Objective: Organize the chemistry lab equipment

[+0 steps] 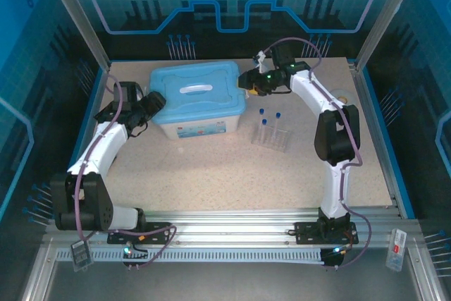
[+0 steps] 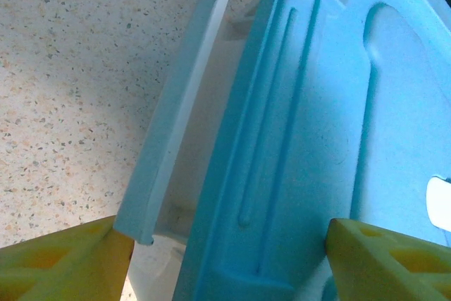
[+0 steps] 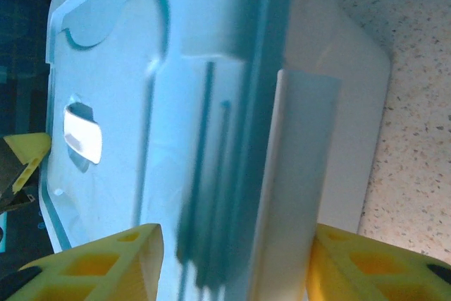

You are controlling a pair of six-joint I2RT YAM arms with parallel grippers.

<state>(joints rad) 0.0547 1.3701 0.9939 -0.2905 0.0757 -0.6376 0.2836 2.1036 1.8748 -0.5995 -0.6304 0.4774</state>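
At the closed box [image 1: 197,96], left gripper [image 1: 152,108] and right gripper [image 1: 248,81] gape around its clips [image 2: 183,103]; tube rack [image 1: 271,137] sits outside.

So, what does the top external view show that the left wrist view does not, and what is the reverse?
Top external, not left wrist: the tube rack holding three blue-capped tubes right of the box, and the right tool at the box's right end. Left wrist, not top external: the side latch seen close, standing off the box wall, and the grooves in the lid. Both: the blue lid, the speckled table, and the open left tool at the box's left end.
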